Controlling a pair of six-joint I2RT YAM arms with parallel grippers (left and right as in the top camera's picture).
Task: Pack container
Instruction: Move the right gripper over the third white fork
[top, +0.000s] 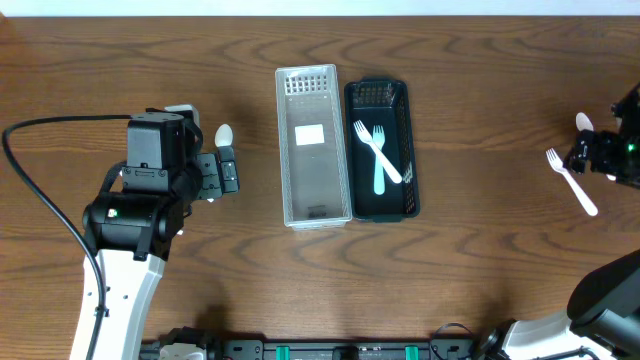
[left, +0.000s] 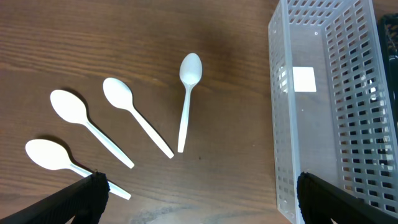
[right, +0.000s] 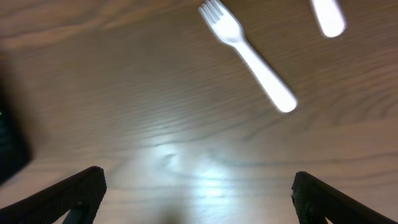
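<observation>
Four white plastic spoons (left: 134, 115) loose on the wood worktop (left: 236, 186) below the left pincer (left: 202, 190), bowls up-left, handles fanned toward lower right. Lowest handle's middle hidden behind one black fingertip (left: 84, 199). From overhead, only one bowl clear of the left arm (top: 135, 210), all else covered by it. Left pincer spread wide, nothing between the tips.

Clear perforated basket (left: 329, 106) just right of the spoons, cut off top and bottom in the left wrist view. White label on its floor, nothing else visible inside. Black basket (top: 380, 205) right alongside, on the far side from the spoons. Two forks crossed inside it: white fork (top: 392, 168) and pale teal fork (top: 380, 185).

Right arm (top: 612, 150) partly cut off at the frame edge. Right wrist view blurred. Loose white fork (right: 249, 56) flat on the worktop ahead of the right pincer (right: 199, 193), well apart from both baskets. Lone white spoon (top: 584, 122) near it, bowl only visible from overhead, the rest behind the arm. Dark blur (right: 9, 143) at the left edge of the right wrist view, not identifiable. Right pincer wide apart, empty.
</observation>
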